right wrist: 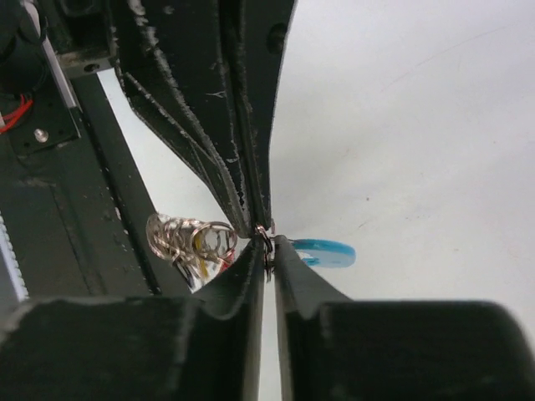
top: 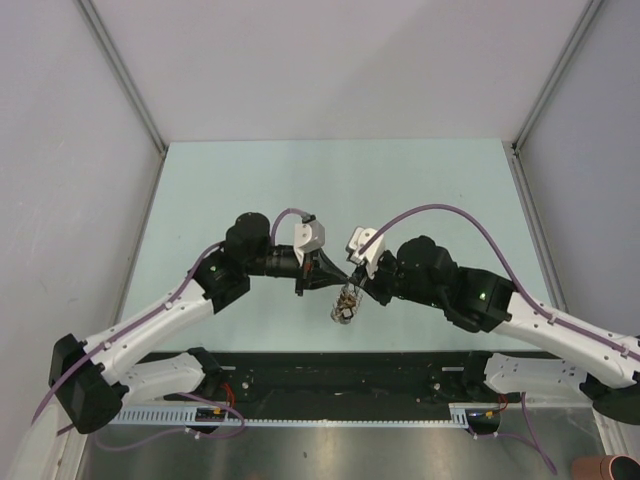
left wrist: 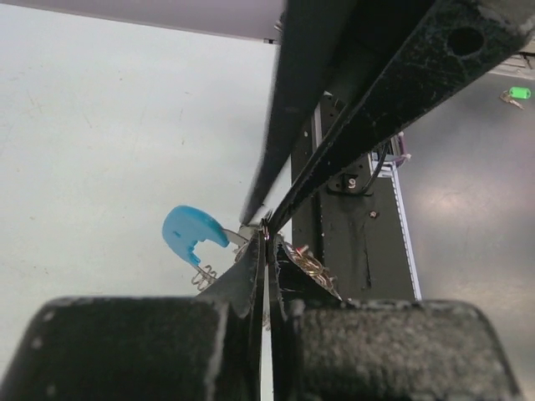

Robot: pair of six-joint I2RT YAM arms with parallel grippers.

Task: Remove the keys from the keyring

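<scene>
Reaching in from eight o'clock, the left arm brings its left gripper (top: 333,275) to the middle of the pale table (top: 250,180), pointing toward three o'clock. Its jaws are pinched together with only a hairline slit between them, nipping a thin wire of the keyring (top: 345,303). From the left wrist, the blue tab (left wrist: 191,234) of the ring sticks out at nine o'clock of the pinch, and a few silvery loops sit just past the fingers at four o'clock. The ring hangs off the table between the two tips, its bunched coils drooping toward six o'clock in the overhead view. From the right wrist the coils sit at nine o'clock of the pinch and the tab at three; a red fleck (right wrist: 224,262) shows among them, too small to tell what it is. The right gripper (top: 356,283) comes in from four o'clock, tip to tip with the left, its jaws slightly open around the same bit of wire.
</scene>
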